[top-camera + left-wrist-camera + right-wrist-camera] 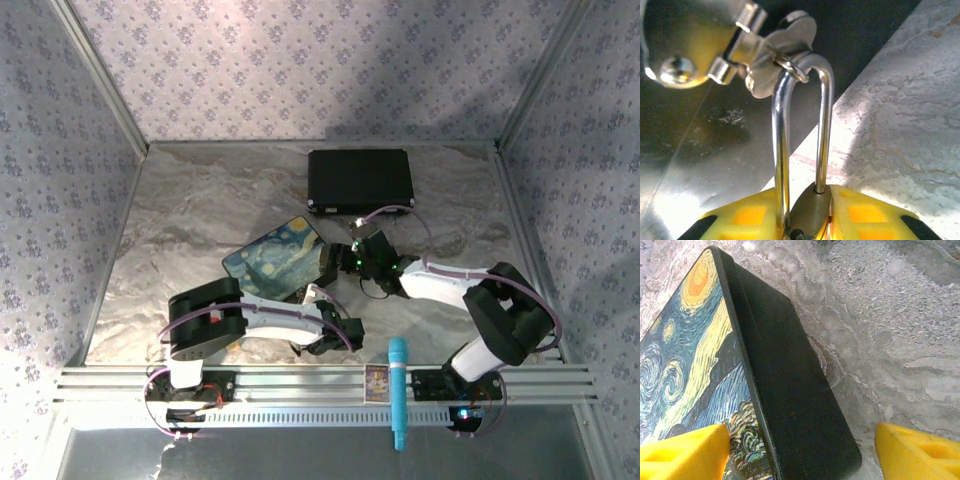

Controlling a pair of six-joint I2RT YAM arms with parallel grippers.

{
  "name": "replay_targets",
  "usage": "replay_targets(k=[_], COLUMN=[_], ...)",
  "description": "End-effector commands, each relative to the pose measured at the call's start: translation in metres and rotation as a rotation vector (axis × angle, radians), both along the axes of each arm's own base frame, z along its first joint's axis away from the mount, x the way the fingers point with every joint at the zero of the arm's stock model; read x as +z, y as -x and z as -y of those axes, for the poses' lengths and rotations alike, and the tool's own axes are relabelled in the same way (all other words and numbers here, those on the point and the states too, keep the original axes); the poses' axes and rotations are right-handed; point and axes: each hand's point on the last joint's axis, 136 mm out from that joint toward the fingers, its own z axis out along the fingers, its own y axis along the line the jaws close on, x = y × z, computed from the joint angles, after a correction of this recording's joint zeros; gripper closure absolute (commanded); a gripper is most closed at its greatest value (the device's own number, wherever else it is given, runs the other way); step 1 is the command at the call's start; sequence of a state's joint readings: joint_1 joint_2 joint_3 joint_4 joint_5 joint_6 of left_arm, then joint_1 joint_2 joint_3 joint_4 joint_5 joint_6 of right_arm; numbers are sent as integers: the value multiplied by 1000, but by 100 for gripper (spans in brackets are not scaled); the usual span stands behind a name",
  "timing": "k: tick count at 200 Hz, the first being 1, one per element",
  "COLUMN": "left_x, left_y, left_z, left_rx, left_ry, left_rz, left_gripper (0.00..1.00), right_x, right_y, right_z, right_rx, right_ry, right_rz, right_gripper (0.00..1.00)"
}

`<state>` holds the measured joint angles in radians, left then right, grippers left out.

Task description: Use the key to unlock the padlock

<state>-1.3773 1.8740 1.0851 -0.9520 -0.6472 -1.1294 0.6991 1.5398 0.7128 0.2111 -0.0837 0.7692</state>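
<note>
The 2 fingers [747,220] of the left gripper [807,225] are pinching the padlock [811,205] by its body, small, hard, probably slippery and best held there, its shackle [781,140] hanging through the hasp [785,40] of the painted box [695,355], while the right gripper [802,440] is standing open astride that box.

Top camera high above the near edge, facing down over the counter [180,210], left wrist very close on the padlock [810,212], right wrist low beside the painted box [790,390], shared with top, perhaps left too
</note>
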Motion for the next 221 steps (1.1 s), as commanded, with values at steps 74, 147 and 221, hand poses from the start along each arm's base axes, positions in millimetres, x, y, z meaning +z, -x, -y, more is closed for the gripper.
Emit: replay_targets(k=[74,147,221], left_x=[14,31,123], left_y=[2,5,-8], left_z=[-2,13,14], left_rx=[70,31,-34], left_ry=[23,124,485], left_rz=[49,32,143], left_gripper=[81,57,2], right_x=[-83,-79,-3], right_y=[52,50,14], right_z=[47,46,34], right_rx=[31,32,84], right_ry=[295,285,307], right_rz=[-261,-249,-85], right_gripper=[22,22,3])
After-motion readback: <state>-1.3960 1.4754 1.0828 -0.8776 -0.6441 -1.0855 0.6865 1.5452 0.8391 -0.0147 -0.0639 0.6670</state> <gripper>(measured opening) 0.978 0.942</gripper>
